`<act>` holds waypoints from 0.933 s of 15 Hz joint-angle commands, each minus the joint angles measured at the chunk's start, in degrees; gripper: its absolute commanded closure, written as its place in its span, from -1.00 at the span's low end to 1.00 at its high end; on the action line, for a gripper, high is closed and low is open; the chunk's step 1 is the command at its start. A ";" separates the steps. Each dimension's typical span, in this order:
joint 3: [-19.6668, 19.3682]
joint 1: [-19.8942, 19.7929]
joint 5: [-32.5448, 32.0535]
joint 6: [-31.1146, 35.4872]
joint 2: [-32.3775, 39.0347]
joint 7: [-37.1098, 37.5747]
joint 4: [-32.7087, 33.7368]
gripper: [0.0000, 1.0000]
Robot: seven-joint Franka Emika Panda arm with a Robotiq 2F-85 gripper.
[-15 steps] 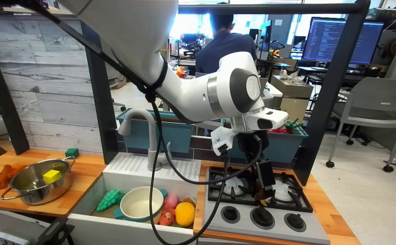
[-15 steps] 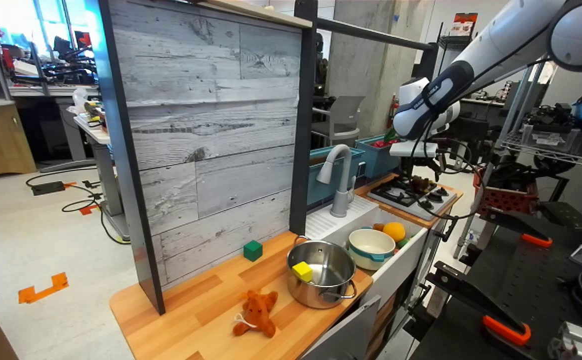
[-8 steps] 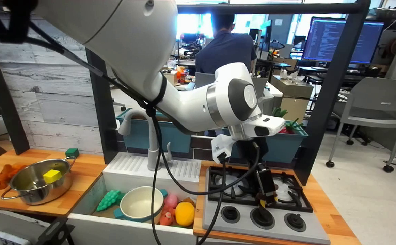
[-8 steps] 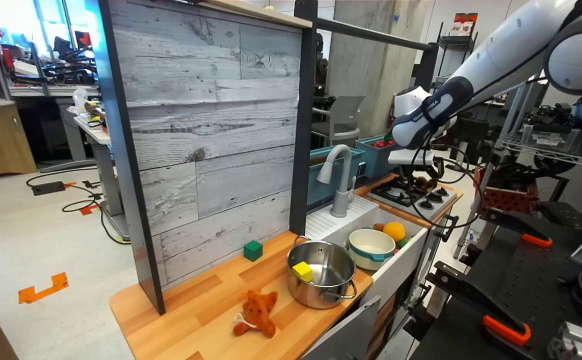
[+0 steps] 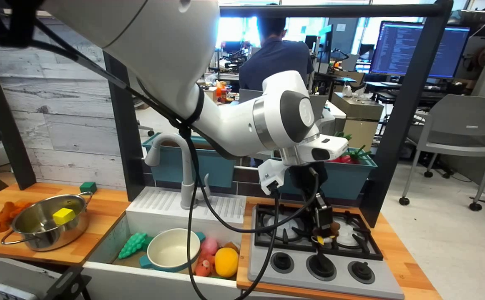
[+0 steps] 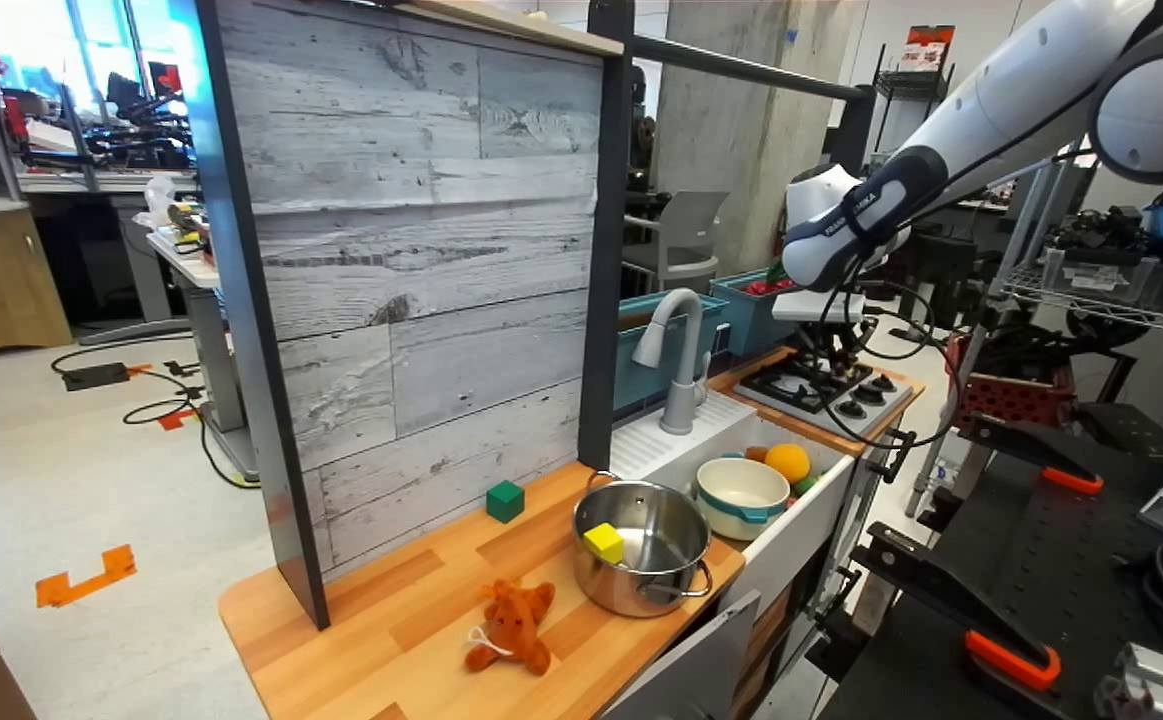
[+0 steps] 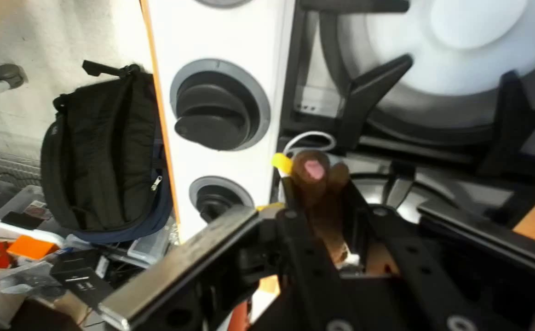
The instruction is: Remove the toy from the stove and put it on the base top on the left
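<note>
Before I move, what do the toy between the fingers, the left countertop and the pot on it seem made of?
Toy: perhaps plush, since it looks brown, rounded and fairly matte; blur leaves soft plastic or rubber possible.
Countertop: wood or wood-look laminate, smooth finish, showing joined strips in varying tones.
Pot: probably stainless steel, polished, given its silvery, mirror-like reflections.

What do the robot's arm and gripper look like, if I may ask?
The arm is white with dark grey caps, pale lettering, a silvery band and a black cable strapped along it. The gripper is mostly black, with metallic grey strips.
</note>
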 commanded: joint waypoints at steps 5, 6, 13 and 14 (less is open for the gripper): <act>8.53 2.10 0.24 8.40 -9.35 -21.20 -11.42 0.94; 9.61 2.32 0.15 10.16 -11.76 -24.28 -14.86 0.93; 16.05 0.27 -0.67 16.63 -24.55 -46.98 -33.10 0.93; 16.75 -0.03 -0.89 17.05 -26.39 -50.07 -35.74 0.93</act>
